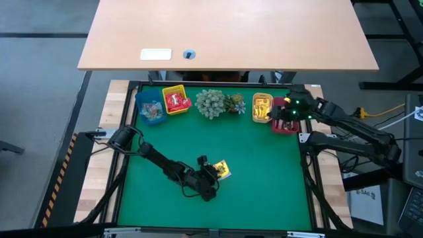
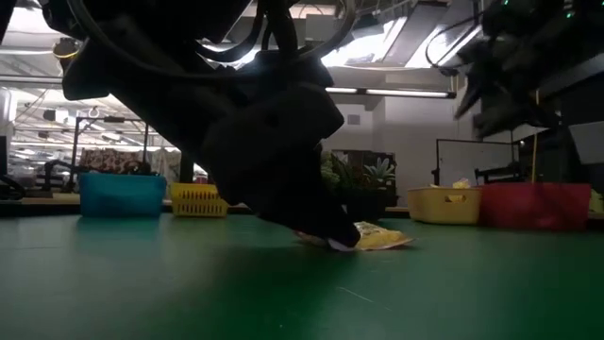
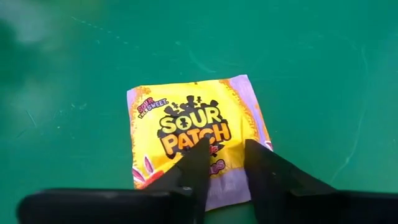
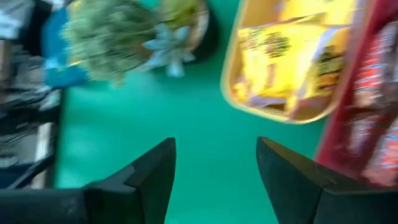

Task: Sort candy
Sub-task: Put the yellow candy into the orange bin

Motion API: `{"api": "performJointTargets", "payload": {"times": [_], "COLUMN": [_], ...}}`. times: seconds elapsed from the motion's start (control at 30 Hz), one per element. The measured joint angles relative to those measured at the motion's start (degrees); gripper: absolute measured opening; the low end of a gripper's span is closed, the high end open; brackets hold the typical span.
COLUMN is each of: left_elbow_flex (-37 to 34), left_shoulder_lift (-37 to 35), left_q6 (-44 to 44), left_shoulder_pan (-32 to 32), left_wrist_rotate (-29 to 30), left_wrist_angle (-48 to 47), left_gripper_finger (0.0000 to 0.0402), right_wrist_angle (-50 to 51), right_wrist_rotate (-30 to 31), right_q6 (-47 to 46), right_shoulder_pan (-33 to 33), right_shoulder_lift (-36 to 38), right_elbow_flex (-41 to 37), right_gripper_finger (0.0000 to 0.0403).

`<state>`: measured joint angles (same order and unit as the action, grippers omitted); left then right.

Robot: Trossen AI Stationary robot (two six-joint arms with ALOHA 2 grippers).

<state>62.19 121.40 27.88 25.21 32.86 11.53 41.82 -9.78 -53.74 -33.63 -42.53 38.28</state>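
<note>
Left gripper (image 1: 219,171) is down on the green mat (image 1: 264,185), near its front middle, right at a yellow Sour Patch packet (image 3: 196,134). Packet lies flat on the mat, printed side up. In the left wrist view both fingers (image 3: 196,165) sit over the packet's near edge with a narrow gap between them, tips on the wrapper. Can't tell whether they actually pinch it or just press on top. Low view shows the same packet (image 2: 377,238) on the mat, sticking out from under the dark gripper body.

Right gripper (image 1: 285,114) hangs at the back right, over the red bin (image 1: 285,127), next to the orange bin (image 1: 262,108). Its fingers are spread wide with nothing between them; right wrist view shows bare mat in the gap.

More candy already in bins: yellow packets (image 4: 286,59) in the orange bin, red packets (image 1: 176,101) in the yellow bin (image 1: 176,90), some in the blue bin (image 1: 149,111). Plant cluster (image 1: 213,103) sits between the yellow and orange bins.
</note>
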Motion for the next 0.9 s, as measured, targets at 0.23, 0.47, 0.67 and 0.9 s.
{"api": "performJointTargets", "payload": {"times": [0.23, 0.47, 0.67, 0.9], "left_elbow_flex": [0.0, -0.1, -0.3, -0.4], "left_shoulder_lift": [0.1, 0.2, 0.5, 0.7], "left_q6": [0.1, 0.1, 0.1, 0.1], "left_shoulder_pan": [0.0, 0.0, 0.0, 0.0], "left_wrist_rotate": [-0.1, -0.4, -1.4, -1.8], "left_wrist_angle": [0.0, 2.0, 6.4, 11.9], "left_gripper_finger": [0.0031, 0.0003, 0.0000, 0.0000], "right_wrist_angle": [-3.3, -6.8, -12.9, -19.9], "right_wrist_rotate": [-2.8, 2.2, 8.9, 15.3], "right_q6": [-3.5, -7.9, -8.0, -4.6], "right_shoulder_pan": [7.0, 20.9, 34.9, 48.1], "right_shoulder_lift": [2.4, 0.5, -4.6, -14.9], "right_elbow_flex": [0.4, 0.4, 0.4, 0.4], "right_gripper_finger": [0.0223, 0.0223, 0.0223, 0.0223]}}
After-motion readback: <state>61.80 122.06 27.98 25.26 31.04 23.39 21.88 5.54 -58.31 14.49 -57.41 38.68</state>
